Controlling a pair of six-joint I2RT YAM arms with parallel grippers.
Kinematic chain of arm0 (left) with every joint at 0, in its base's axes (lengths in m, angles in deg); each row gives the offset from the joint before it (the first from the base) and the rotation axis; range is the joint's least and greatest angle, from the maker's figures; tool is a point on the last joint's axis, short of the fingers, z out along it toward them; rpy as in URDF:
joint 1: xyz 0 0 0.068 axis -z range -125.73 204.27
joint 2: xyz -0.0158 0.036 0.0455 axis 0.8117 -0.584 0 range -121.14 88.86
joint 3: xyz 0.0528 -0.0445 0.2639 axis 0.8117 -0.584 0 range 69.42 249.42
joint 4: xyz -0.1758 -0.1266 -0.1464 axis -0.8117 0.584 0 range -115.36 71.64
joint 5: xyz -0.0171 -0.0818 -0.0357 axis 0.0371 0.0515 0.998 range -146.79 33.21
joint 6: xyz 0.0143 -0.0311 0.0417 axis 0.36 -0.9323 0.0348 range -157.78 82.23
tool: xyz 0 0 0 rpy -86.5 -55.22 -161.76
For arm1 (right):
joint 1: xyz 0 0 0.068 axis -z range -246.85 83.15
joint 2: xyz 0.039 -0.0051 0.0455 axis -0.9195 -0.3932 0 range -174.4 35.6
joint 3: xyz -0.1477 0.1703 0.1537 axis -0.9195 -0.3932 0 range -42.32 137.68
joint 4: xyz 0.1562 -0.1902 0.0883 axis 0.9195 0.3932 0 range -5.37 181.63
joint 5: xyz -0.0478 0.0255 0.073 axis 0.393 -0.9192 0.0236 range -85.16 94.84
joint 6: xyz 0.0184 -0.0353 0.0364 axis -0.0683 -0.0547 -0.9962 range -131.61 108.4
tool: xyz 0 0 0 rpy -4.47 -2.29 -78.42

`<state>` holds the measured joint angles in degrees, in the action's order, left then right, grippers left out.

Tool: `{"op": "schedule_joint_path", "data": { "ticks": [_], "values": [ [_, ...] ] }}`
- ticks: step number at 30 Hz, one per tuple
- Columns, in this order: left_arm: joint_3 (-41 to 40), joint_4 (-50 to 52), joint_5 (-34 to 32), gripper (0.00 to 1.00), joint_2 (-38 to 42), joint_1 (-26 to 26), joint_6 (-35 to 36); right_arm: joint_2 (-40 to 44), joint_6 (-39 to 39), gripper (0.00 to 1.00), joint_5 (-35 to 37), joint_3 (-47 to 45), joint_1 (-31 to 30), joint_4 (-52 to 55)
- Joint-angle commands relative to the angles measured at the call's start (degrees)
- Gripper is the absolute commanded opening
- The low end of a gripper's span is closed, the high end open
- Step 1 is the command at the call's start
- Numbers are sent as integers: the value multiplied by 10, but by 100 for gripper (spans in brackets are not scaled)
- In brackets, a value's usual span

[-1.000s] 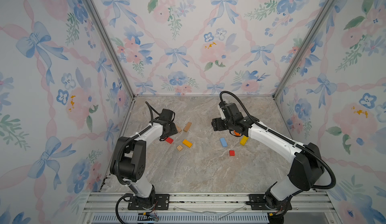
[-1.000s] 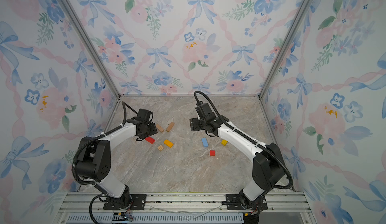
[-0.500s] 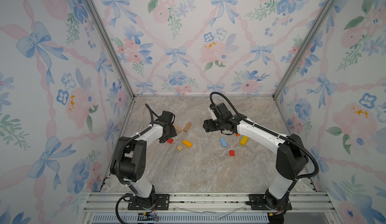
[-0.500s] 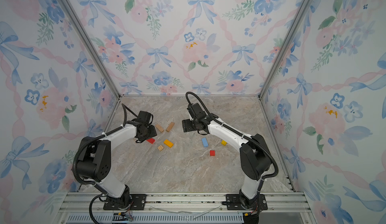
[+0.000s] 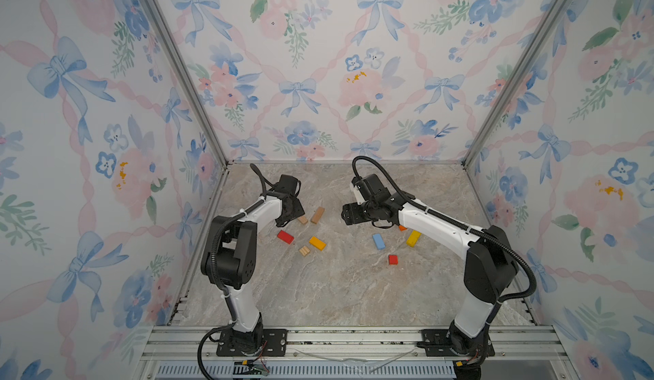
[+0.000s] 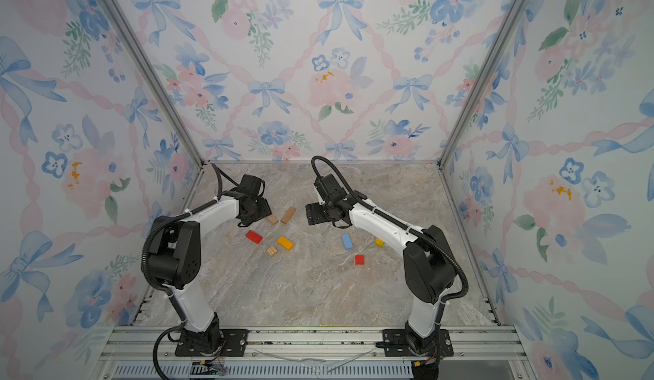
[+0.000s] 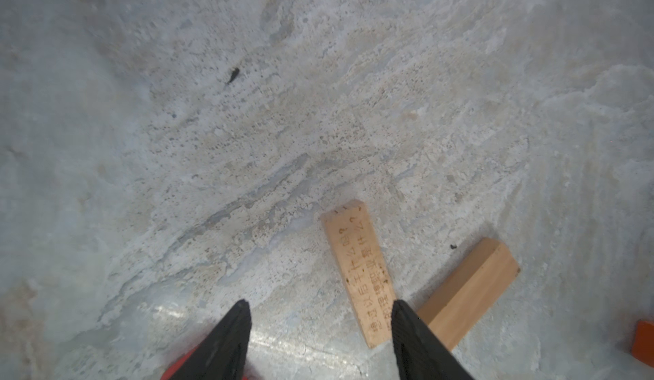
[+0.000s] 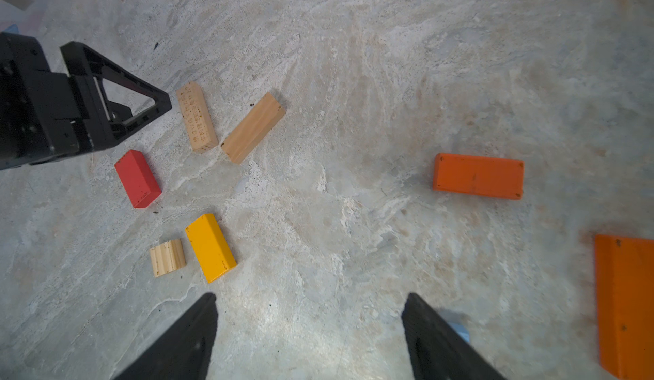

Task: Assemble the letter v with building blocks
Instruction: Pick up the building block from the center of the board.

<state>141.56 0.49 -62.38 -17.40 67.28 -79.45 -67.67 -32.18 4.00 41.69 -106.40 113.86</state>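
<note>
- Left wrist view has the left fingers point(image 7: 226, 339) part open with nothing between them. One tip sits just beside the printed wooden bar point(image 7: 361, 272); whether it touches I cannot tell.
- That bar and the plain wooden bar point(image 7: 467, 293) lie flat on the table point(image 5: 336, 289), about 11 o'clock from its middle. Their near ends are close and their far ends spread, which I judge to be a rough V already.
- The step in hand is likely tidying the V's point. Close the small gap with a light sideways nudge near the printed bar's end rather than a fresh grasp, so the far end does not swing.
- A red bar point(image 8: 137, 178) lies at 8 o'clock from the V, close under the left fingers. Lift straight up to avoid dragging it.
- The right fingers point(image 8: 184, 339) stand wide apart and empty over bare table, 3 o'clock from the V. Hold them clear of the plain bar, as the arms are near each other.
</note>
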Motion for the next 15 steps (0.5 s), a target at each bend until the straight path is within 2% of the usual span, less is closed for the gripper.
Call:
{"op": "schedule_joint_path", "data": {
  "ticks": [1, 11, 15],
  "values": [
    [22, 7, 12, 65, -28, 7, -17, 7, 2, 84, 8, 16, -4, 28],
    [60, 7, 12, 65, -85, 12, -27, 5, 1, 84, 9, 14, -5, 39],
    [84, 27, -11, 63, -110, 17, -26, 2, 2, 84, 11, 13, -5, 42]
  ]
}}
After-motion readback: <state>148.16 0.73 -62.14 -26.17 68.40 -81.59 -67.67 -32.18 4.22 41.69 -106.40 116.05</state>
